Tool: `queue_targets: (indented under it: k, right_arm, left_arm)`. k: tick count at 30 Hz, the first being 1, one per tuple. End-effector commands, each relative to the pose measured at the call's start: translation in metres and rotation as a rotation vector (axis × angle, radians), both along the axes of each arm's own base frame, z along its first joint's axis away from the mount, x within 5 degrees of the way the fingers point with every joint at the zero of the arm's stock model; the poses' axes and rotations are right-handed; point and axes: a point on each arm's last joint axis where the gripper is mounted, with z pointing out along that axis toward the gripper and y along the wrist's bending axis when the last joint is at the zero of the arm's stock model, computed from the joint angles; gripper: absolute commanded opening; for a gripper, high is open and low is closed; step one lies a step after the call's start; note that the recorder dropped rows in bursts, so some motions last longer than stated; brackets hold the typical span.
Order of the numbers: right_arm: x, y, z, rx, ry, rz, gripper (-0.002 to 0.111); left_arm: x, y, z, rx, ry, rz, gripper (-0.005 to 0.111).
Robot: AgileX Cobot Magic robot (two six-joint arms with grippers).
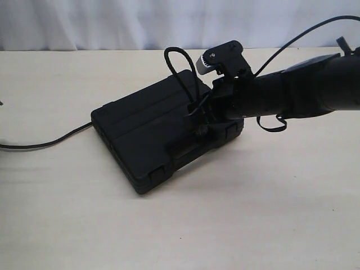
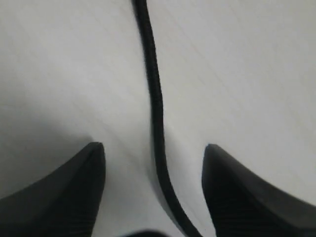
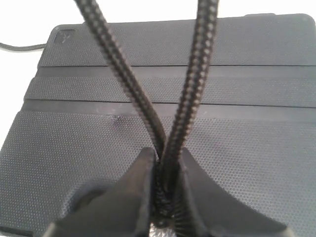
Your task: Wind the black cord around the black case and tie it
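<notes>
The black case (image 1: pixel 140 129) lies flat in the middle of the table. My right gripper (image 1: pixel 199 115) hovers over its right half, shut on the black cord. In the right wrist view the gripper (image 3: pixel 165 155) pinches two strands of the cord (image 3: pixel 195 84) together just above the case's grooved lid (image 3: pixel 247 148); they rise from the fingers as a loop. From the case's left corner the cord (image 1: pixel 34 147) trails left off the picture. In the left wrist view my left gripper (image 2: pixel 154 146) is open low over the table, with the cord (image 2: pixel 155 98) lying untouched between its fingers. The left arm is outside the exterior view.
The tabletop (image 1: pixel 253 214) is pale wood, with a white backdrop (image 1: pixel 112 22) along its far edge. My right arm (image 1: pixel 304 90) reaches in from the right, with its thin cable (image 1: pixel 292 42) arcing above it.
</notes>
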Motion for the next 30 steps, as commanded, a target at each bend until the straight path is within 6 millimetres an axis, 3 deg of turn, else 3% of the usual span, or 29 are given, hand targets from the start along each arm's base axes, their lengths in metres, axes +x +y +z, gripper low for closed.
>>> queue_targets:
  k: [1, 11, 21, 30]
  right_arm:
    - [-0.0003, 0.0009, 0.0008, -0.007, -0.008, 0.021, 0.004]
    - [-0.0002, 0.0008, 0.0007, -0.008, -0.008, 0.019, 0.004]
    - [-0.0004, 0.001, 0.0008, -0.006, -0.007, 0.021, 0.004]
    - [-0.0004, 0.001, 0.0008, -0.006, -0.007, 0.021, 0.004]
  left_arm:
    - [0.0026, 0.0019, -0.0162, -0.018, 0.012, 0.036, 0.055]
    - [0.0057, 0.0032, -0.0165, 0.007, 0.029, -0.018, 0.054]
    - [0.0021, 0.0011, -0.0185, 0.033, 0.091, -0.129, 0.01]
    - [0.0068, 0.0039, -0.0158, 0.106, 0.049, -0.196, 0.008]
